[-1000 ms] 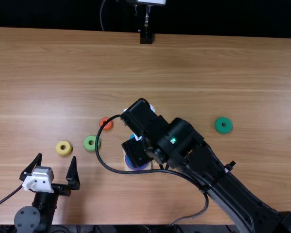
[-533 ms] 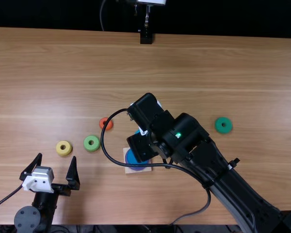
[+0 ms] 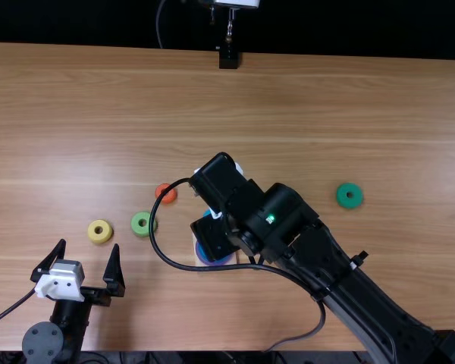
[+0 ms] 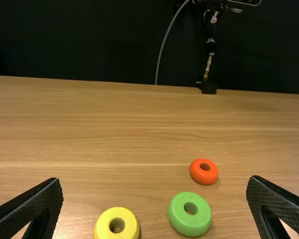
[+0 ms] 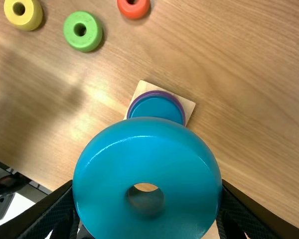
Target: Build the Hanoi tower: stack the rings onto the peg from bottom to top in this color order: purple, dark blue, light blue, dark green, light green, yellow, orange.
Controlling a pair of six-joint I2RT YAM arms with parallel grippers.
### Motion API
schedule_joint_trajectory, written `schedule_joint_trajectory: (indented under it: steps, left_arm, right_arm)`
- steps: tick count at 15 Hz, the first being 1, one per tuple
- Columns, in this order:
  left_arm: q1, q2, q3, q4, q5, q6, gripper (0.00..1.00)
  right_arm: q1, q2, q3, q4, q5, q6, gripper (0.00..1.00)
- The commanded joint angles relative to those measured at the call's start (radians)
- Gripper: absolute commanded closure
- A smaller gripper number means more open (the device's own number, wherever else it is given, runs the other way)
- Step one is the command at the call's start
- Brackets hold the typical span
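My right gripper is over the wooden base, where part of the purple ring shows. In the right wrist view, my right gripper is shut on the light blue ring. Behind it, a blue ring lies on the purple ring on the base; the held ring hides the peg. Left of the base are the orange, light green and yellow rings. The dark green ring lies to the right. My left gripper stands open; its fingers are wide apart.
The right arm stretches diagonally over the table's near right part, with a looping cable beside the base. At the table's far edge stands a black mount.
Since half a second ago my right gripper has shifted left and a little toward the near edge, close to where it was one second ago. The left arm has kept still.
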Motion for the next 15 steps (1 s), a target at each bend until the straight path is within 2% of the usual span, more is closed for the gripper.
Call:
schedule_joint_trajectory:
  steps: [1, 11, 12, 13, 15]
  left_arm:
    - [0.009, -0.012, -0.018, -0.036, 0.01, 0.009, 0.0]
    - [0.009, -0.012, -0.018, -0.036, 0.01, 0.009, 0.0]
    - [0.009, -0.012, -0.018, -0.036, 0.01, 0.009, 0.0]
    - [0.009, -0.012, -0.018, -0.036, 0.01, 0.009, 0.0]
    - [0.009, -0.012, -0.018, -0.036, 0.01, 0.009, 0.0]
  right_arm:
    - [0.01, 0.014, 0.007, 0.004, 0.003, 0.009, 1.0]
    - [0.01, 0.066, 0.003, 0.003, 0.005, 0.009, 1.0]
    - [0.01, 0.066, 0.004, 0.004, 0.005, 0.009, 0.43]
    - [0.014, 0.064, 0.0, 0.003, 0.01, 0.001, 0.0]
    - [0.02, 0.063, -0.003, 0.003, 0.01, -0.002, 0.0]
